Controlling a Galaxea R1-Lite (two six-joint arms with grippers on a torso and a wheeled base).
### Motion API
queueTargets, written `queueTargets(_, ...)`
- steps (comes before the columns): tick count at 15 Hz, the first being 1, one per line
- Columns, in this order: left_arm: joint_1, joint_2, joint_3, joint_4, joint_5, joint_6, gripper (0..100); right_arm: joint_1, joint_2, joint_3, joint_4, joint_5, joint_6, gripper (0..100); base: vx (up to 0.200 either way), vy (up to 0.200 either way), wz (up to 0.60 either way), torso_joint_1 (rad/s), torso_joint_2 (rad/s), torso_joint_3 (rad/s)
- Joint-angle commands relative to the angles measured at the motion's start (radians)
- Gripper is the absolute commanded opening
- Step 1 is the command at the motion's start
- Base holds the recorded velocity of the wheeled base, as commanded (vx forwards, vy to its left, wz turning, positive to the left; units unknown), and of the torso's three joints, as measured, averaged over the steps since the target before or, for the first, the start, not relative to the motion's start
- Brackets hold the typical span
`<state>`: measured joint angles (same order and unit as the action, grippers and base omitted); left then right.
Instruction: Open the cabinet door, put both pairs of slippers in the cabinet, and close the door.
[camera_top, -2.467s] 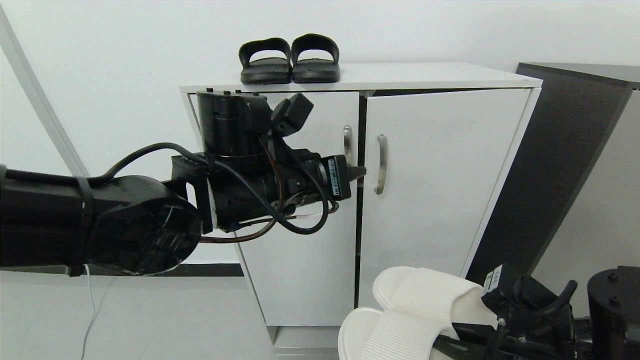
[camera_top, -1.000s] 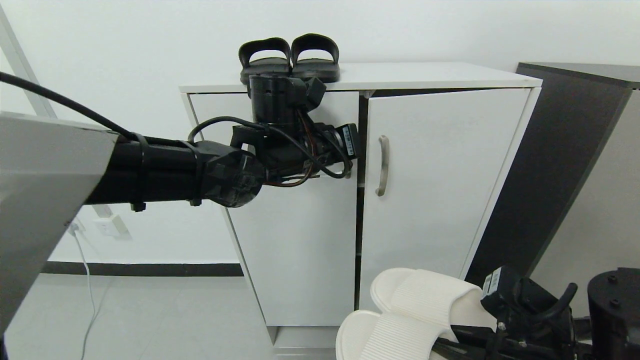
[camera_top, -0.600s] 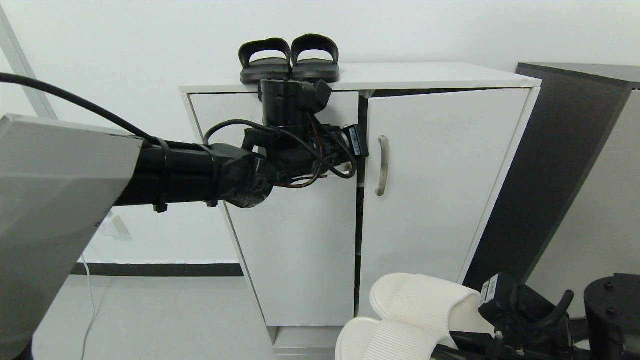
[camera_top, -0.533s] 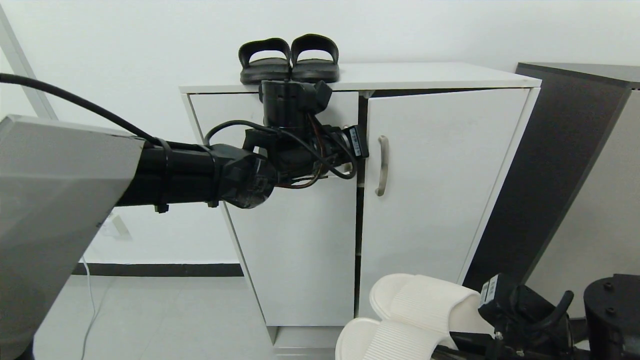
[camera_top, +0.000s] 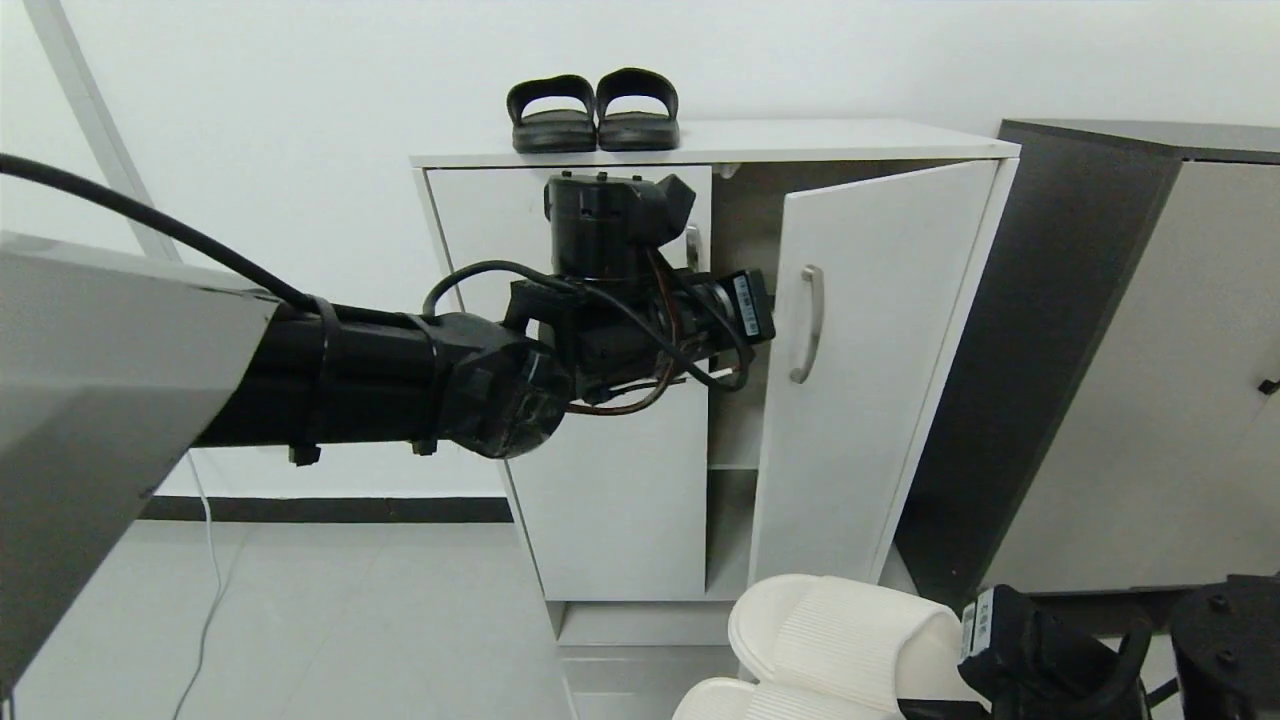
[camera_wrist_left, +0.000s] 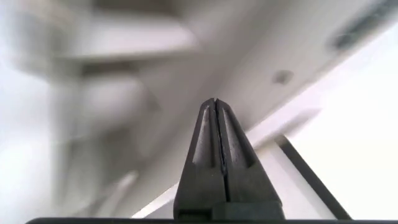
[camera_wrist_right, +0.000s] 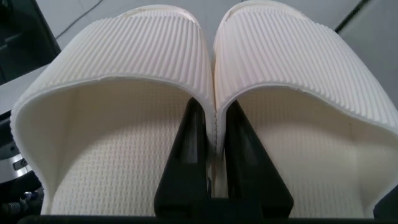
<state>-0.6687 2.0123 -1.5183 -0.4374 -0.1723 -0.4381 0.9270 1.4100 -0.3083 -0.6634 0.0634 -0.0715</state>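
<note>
Pinching the touching inner walls of the white slippers (camera_wrist_right: 124, 81) between nearly closed jaws, the right gripper (camera_wrist_right: 213, 118) holds the pair low, long axes running straight out from it, toes leading. Ahead and above it stands the cabinet (camera_top: 800, 140), whose right door (camera_top: 880, 340) is part-open; the gap (camera_top: 735, 430) lies forward and to this gripper's left. The left gripper (camera_wrist_left: 215, 109), jaws pressed together on nothing, sits by that door's free edge. Black slippers (camera_top: 595, 110) rest on the cabinet top. The right arm looks better placed for loading.
</note>
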Motion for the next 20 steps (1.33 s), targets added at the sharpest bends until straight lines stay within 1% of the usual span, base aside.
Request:
queueTargets(1,-0.068,-0.029,0.035,-0.040,0.001,0.001,0,0.003,-0.006,0.006,0.001,0.001,-0.001,0,-0.200,0.000,0.00,0.007,0.01,0.007)
queueTargets(3,-0.063,-0.018,0.030,-0.044,0.001,0.001,0,0.003,-0.008,0.009,-0.001,0.001,-0.002,0,-0.200,0.000,0.00,0.005,0.00,0.002)
queueTargets(6,-0.005,-0.014,0.041,-0.053,0.002,0.007,0,0.003,-0.005,0.009,-0.002,0.001,-0.001,0,0.000,0.000,0.00,0.000,0.00,0.000)
queueTargets(7,0.024,-0.023,0.066,-0.083,0.002,0.007,0,0.003,-0.005,0.009,-0.002,0.001,-0.001,0,0.000,0.000,0.00,0.000,0.00,0.000)
queueTargets(8,0.041,-0.035,0.087,-0.107,0.011,0.007,0,0.003,-0.005,0.009,-0.004,0.001,-0.001,0,0.000,0.000,0.00,0.000,0.00,0.000)
queueTargets(10,0.055,-0.064,0.136,-0.141,0.054,0.007,0,0.001,-0.002,0.006,-0.004,0.001,0.001,0,0.000,0.000,0.00,0.000,0.00,0.000)
queueTargets(11,0.077,-0.101,0.188,-0.167,0.088,0.007,0,-0.008,0.010,-0.005,-0.005,-0.001,0.009,0,0.000,0.000,0.00,0.000,0.00,0.000)
queueTargets(12,0.097,-0.144,0.239,-0.185,0.105,0.007,0,-0.031,0.033,-0.022,-0.005,-0.005,0.013,0,0.000,0.000,0.00,0.000,0.00,0.000)
queueTargets(14,0.143,-0.247,0.354,-0.185,0.109,0.007,0,-0.082,0.066,-0.043,-0.022,-0.002,0.015,0,0.000,0.000,0.00,0.000,0.00,0.000)
queueTargets(15,0.159,-0.280,0.394,-0.184,0.109,0.007,0,-0.088,0.076,-0.046,-0.038,-0.002,0.016,0,0.000,0.000,0.00,0.000,0.00,0.000)
queueTargets(16,0.186,-0.357,0.472,-0.182,0.109,0.007,0,-0.094,0.095,-0.048,-0.076,-0.005,0.036,0,0.000,0.000,0.00,0.000,0.00,0.000)
queueTargets(18,0.201,-0.504,0.583,-0.175,0.111,0.007,0,-0.096,0.116,-0.046,-0.117,-0.007,0.053,0,0.000,0.000,0.00,0.000,0.00,0.000)
queueTargets(19,0.204,-0.550,0.615,-0.165,0.113,0.007,0,-0.099,0.116,-0.046,-0.120,-0.008,0.055,0,0.000,0.000,0.00,0.000,0.00,0.000)
queueTargets(20,0.204,-0.690,0.704,-0.113,0.142,0.009,0,-0.100,0.116,-0.045,-0.122,-0.008,0.056,0,0.000,0.000,0.00,0.000,0.00,0.000)
